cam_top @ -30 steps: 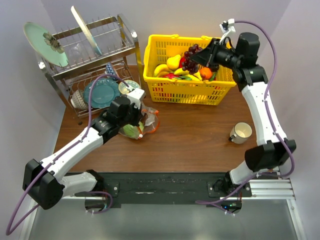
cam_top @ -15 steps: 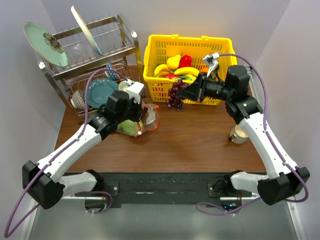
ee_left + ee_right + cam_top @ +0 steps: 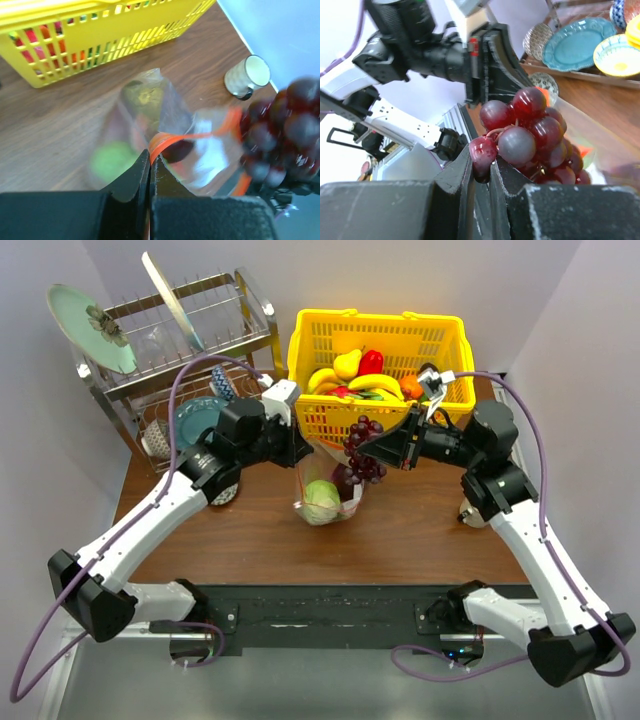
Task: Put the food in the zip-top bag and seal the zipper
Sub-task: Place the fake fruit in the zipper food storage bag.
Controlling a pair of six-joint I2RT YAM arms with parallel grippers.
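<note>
The clear zip-top bag (image 3: 325, 492) hangs with its mouth up, a round green piece (image 3: 321, 492) and a dark purple piece (image 3: 343, 478) inside. My left gripper (image 3: 302, 452) is shut on the bag's red-orange zipper strip (image 3: 172, 138) and holds that edge up. My right gripper (image 3: 385, 448) is shut on the dark red grape bunch (image 3: 364, 447), pinching one grape (image 3: 484, 152), and holds it just right of and above the bag's mouth. The bunch shows blurred at the right of the left wrist view (image 3: 285, 135).
A yellow lattice basket (image 3: 440, 335) with more plastic fruit stands behind the bag. A dish rack (image 3: 190, 350) with plates stands at the back left. A white mug (image 3: 470, 508) stands at the right, partly behind my right arm.
My left gripper lifted the bag and carried it right, towards the middle. My right gripper brought the grape bunch out of the basket, forward and down to beside the bag's mouth.
</note>
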